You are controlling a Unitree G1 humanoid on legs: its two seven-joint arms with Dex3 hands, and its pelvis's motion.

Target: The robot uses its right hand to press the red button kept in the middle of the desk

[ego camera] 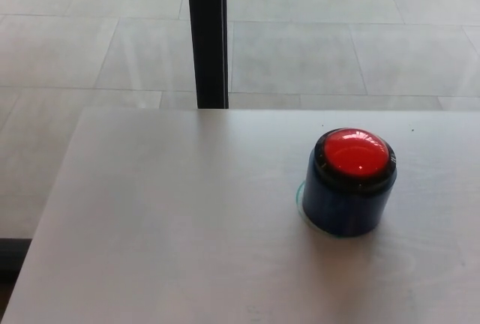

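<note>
One red button sits on its dark blue base, right of centre on the surface. Neither hand shows, so you cannot tell the fingers' state. Approaching unseen, you risk striking the base sideways and shoving it.
</note>
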